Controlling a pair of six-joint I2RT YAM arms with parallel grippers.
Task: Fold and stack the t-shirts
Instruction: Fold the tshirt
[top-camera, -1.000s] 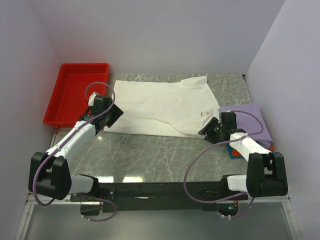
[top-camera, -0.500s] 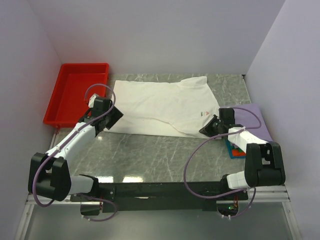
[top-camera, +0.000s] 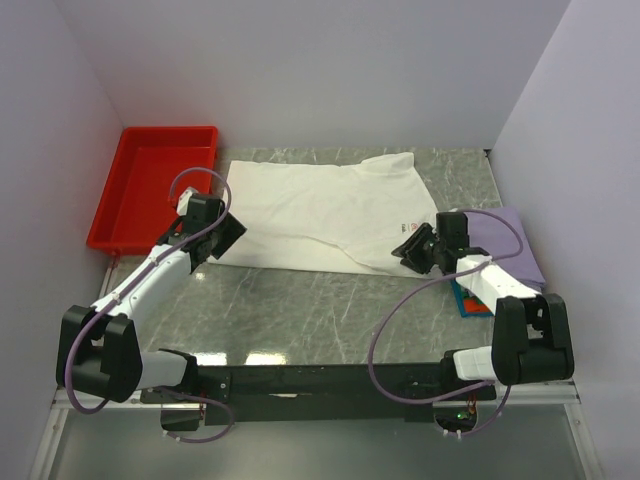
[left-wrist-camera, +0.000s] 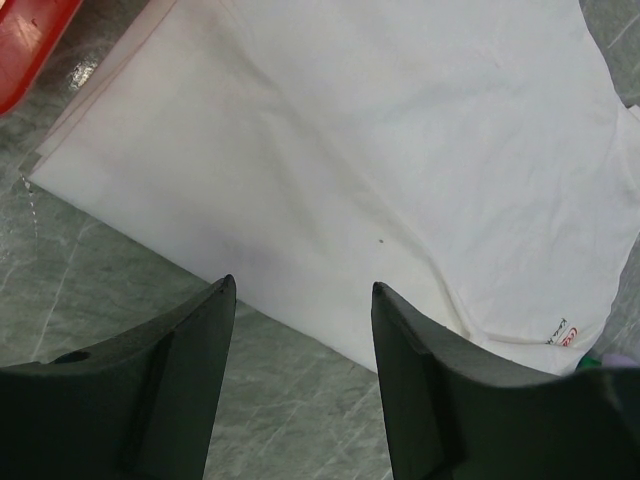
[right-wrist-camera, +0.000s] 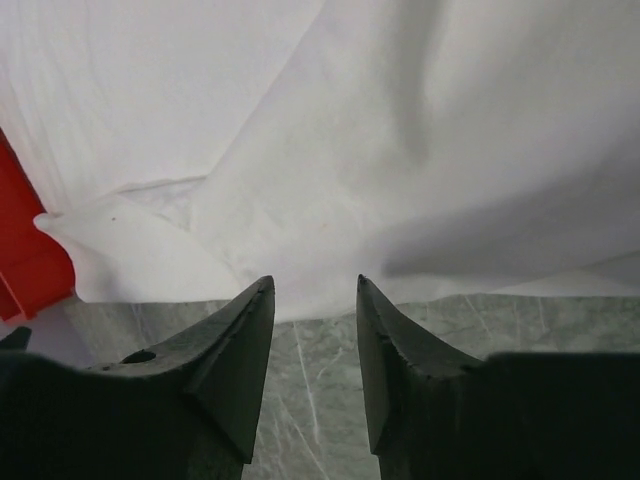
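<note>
A large white t-shirt (top-camera: 325, 210) lies spread flat on the grey marble table, a small red print near its right hem (top-camera: 409, 227). It fills the left wrist view (left-wrist-camera: 340, 150) and the right wrist view (right-wrist-camera: 400, 140). A folded lavender shirt (top-camera: 505, 245) tops a stack at the right, with teal and orange edges (top-camera: 466, 300) showing under it. My left gripper (top-camera: 226, 232) is open and empty at the shirt's near left hem. My right gripper (top-camera: 408, 250) is open and empty at the shirt's near right hem, jaws apart over the cloth's near edge.
A red plastic tray (top-camera: 155, 185) stands at the far left, its corner showing in the left wrist view (left-wrist-camera: 25, 45). White walls close in the table at the back and both sides. The marble surface (top-camera: 320, 310) stretches between the shirt and the arm bases.
My right gripper has moved only slightly, still at the white shirt's near right hem. The left gripper has barely moved.
</note>
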